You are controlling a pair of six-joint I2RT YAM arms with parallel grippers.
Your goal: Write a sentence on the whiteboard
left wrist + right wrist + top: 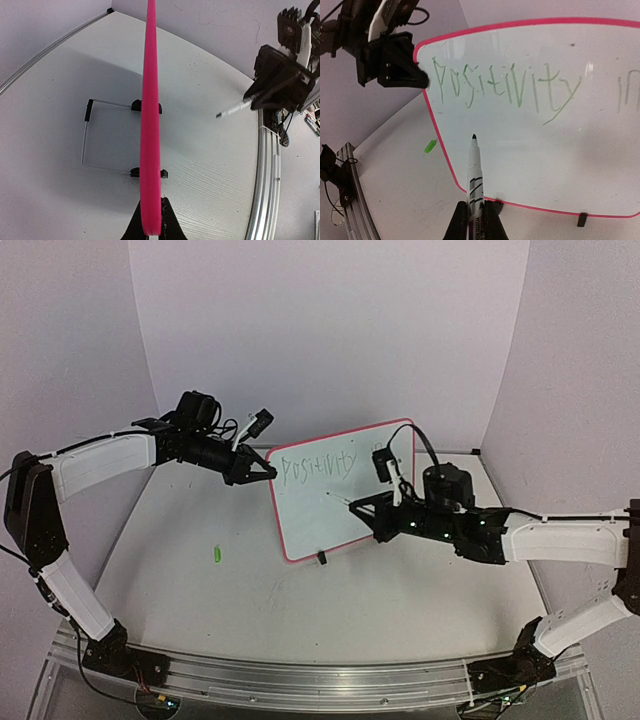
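Right gripper (475,212) had its jaws pinched tight on a white marker (474,172), nib pointing up at the whiteboard (530,165)! On it, the sentence (505,92) read "POSITIVITY" in thin green capitals, with what looked like "IN" at the far right, though the frame edge cut that bit. The nib sat below the first line, under the "S", over blank white; touching or not, hard to call from here.

Left gripper (152,222) was clamped on the pink rim at the upper left corner, bracing the board. It stood near upright mid-bench, a wire stand (86,137) propped behind it.

My read: the second line was next. That wanted a light press into the brace, strokes low enough to clear the trailing "Y", and letters small enough to fit.

A green cap (216,554) lay on the pale bench (200,610), well apart from the board. Lilac walls (330,320) closed in on three sides.
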